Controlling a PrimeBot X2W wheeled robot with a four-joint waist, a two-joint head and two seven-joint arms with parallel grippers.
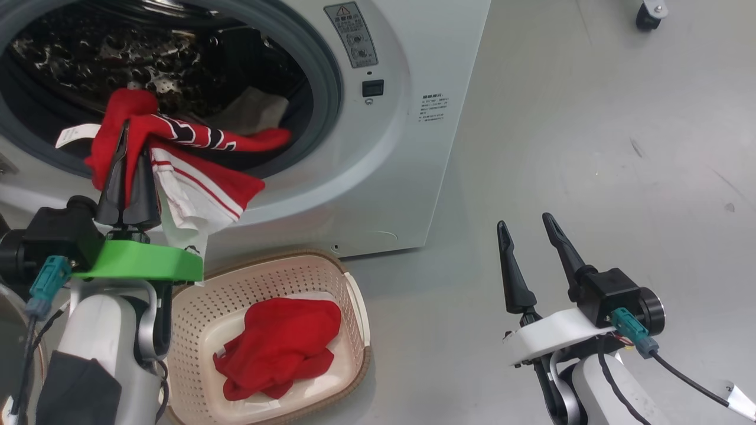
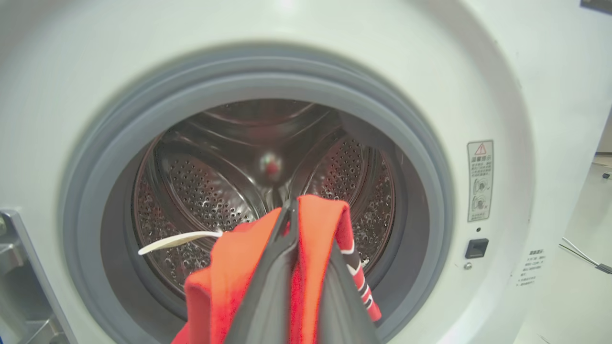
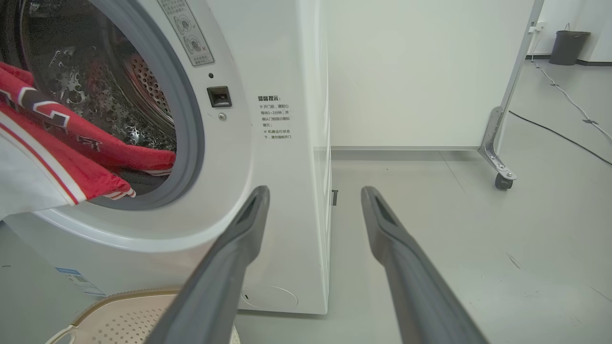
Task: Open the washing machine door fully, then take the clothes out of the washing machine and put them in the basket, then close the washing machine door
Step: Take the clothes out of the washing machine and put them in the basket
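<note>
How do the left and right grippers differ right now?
The left gripper is shut on the red jersey; the right gripper is open, holding nothing. The left gripper is at the washing machine drum opening; the right gripper is over the floor beside it. The left gripper has a green mount, the right gripper a white mount. Both have two long dark fingers.

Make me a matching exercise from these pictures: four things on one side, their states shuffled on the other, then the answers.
1 left gripper
2 right gripper
3 basket
4 jersey

A open, holding nothing
B shut on the jersey
C hanging out of the washing machine
D holds a red garment

Pairs: 1-B, 2-A, 3-D, 4-C
</note>
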